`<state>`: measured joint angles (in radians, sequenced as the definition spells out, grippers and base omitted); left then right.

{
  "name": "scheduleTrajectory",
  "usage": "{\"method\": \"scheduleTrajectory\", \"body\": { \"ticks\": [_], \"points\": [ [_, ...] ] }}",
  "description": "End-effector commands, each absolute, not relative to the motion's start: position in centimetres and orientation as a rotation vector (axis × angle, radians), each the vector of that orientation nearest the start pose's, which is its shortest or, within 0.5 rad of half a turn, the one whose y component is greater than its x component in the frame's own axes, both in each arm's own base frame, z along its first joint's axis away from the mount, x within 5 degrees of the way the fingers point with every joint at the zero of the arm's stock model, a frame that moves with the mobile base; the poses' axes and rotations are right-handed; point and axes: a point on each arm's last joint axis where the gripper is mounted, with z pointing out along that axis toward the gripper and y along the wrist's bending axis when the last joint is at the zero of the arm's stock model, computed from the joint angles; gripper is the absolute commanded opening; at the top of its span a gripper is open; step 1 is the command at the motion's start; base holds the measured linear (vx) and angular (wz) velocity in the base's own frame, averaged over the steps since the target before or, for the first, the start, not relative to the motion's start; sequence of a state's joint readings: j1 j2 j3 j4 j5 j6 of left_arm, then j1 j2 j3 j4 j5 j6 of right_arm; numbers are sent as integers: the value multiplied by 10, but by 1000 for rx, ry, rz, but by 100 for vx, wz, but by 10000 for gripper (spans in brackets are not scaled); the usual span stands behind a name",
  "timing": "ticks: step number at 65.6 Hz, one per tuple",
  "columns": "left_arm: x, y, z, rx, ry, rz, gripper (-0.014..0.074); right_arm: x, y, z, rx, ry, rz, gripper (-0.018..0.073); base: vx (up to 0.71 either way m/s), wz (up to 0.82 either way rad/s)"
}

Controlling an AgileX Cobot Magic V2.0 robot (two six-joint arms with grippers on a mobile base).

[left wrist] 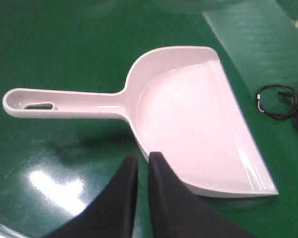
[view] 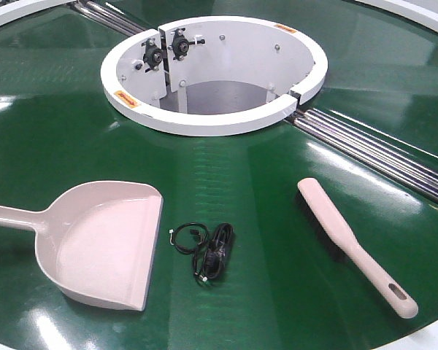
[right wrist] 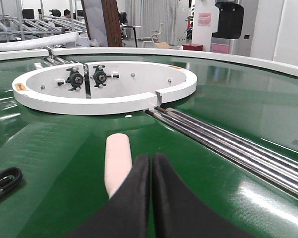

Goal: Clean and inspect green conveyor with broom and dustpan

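Exterior front-facing view: the dustpan (view: 106, 244) is lying flat on the green conveyor (view: 263, 189), near-left, with its flat front edge facing a black cable bundle (view: 212, 251) just beside it. The broom (view: 350, 244) is lying bristles-down at near-right, well apart from the pan, its slotted handle end pointing toward the near edge. Beyond them the white ring (view: 204, 125) is sitting mid-belt and the metal rollers (view: 379, 153) are running off to the right.

My read is that you're setting up both pickups and nothing is being gripped yet. To do it well:
- Open both jaws before you're descending; as they stand, neither will fit over a handle.
- Take the pan by its straight handle, not the rim, so the front edge is sitting flush on the belt.
- Take the broom at the handle half, clear of the bristles.
- Watch the cable: it's looking like the debris here, so don't be dragging it with a finger.

Hands: the left gripper (left wrist: 143, 157) is hanging in the air short of the pan, its jaws showing only a thin slit, holding nothing. The right gripper (right wrist: 150, 158) is hovering short of the broom, jaws pressed together, also empty. Neither is touching plastic.
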<state>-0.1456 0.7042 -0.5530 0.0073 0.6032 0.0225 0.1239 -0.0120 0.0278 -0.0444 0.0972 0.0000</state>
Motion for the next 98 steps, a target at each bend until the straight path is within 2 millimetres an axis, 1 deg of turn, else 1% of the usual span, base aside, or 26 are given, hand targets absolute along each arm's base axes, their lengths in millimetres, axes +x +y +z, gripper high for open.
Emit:
{"method": "scheduleTrajectory", "body": {
  "ticks": [1,8,16,18,22,27,33,40,46,50,55,61,65,67,70,73,76,86,94,98],
  "points": [
    [139,-20,296,182,2172,-63,109,55,7,202,-125,1507,60,-8,0,0],
    [143,-20,293,184,2193,-62,218,55,7,202,-125,1507,60,-8,0,0],
    [143,-20,292,186,2200,-61,379,55,7,202,-125,1507,60,-8,0,0],
    [144,-20,293,186,2198,-60,430,55,7,202,-125,1507,60,-8,0,0],
    [144,-20,293,191,2196,-52,498,55,7,202,-125,1507,60,-8,0,0],
    [144,-19,293,203,2194,-32,556,55,7,202,-125,1507,60,-8,0,0],
    [144,-19,293,202,2193,-35,580,55,7,202,-125,1507,60,-8,0,0],
    [143,-20,293,183,2196,-62,580,55,7,202,-125,1507,60,-8,0,0],
    [143,-24,293,135,2207,-142,574,55,7,202,-125,1507,60,-8,0,0],
    [142,-24,293,161,2222,-132,565,55,7,202,-125,1507,60,-8,0,0],
    [144,-24,295,255,2264,-76,550,55,7,202,-125,1507,60,-8,0,0],
    [151,-24,307,371,2308,-20,532,55,7,202,-125,1507,60,-8,0,0],
    [158,-25,315,492,2329,21,521,55,7,202,-125,1506,60,-8,0,0],
    [163,-26,319,579,2339,46,516,55,7,202,-125,1506,60,-8,0,0],
    [169,-28,323,691,2352,75,513,55,7,202,-125,1507,60,-8,0,0],
    [177,-29,324,841,2366,110,513,55,7,202,-125,1507,60,-8,0,0],
    [186,-30,327,938,2361,132,513,55,7,202,-125,1507,60,-8,0,0],
    [220,-35,327,1254,2307,198,513,55,7,202,-125,1507,60,-8,0,0],
    [241,-37,321,1383,2284,226,513,55,7,202,-125,1507,60,-8,0,0],
    [250,-35,316,1492,2266,279,514,55,7,202,-125,1507,60,-8,0,0]
  ]
}}
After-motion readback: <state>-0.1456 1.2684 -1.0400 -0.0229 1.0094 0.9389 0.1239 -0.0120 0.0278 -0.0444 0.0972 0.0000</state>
